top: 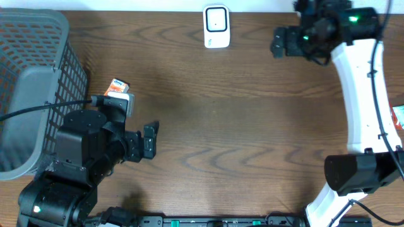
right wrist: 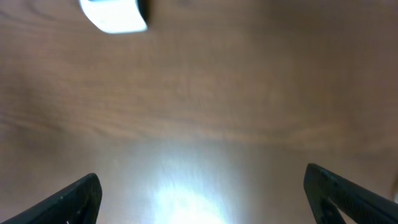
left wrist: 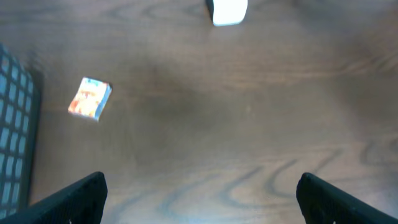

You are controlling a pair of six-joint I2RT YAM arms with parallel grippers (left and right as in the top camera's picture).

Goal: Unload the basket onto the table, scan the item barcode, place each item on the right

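The item (top: 117, 85) is a small orange and white box lying flat on the wooden table, just right of the basket; the left wrist view shows the item (left wrist: 90, 98) at upper left. A white barcode scanner (top: 216, 26) stands at the back centre, and the scanner (left wrist: 229, 11) sits at the top edge of the left wrist view. My left gripper (top: 151, 140) hovers open, right of and nearer than the item, with nothing between its fingers (left wrist: 74, 199). My right gripper (top: 276, 42) is open and empty, right of the scanner (right wrist: 115, 14).
A grey plastic basket (top: 31, 82) fills the far left, and its wall (left wrist: 12, 137) shows at the left wrist view's edge. A red packet (top: 398, 117) peeks in at the right edge. The white right arm (top: 363, 94) runs down the right side.
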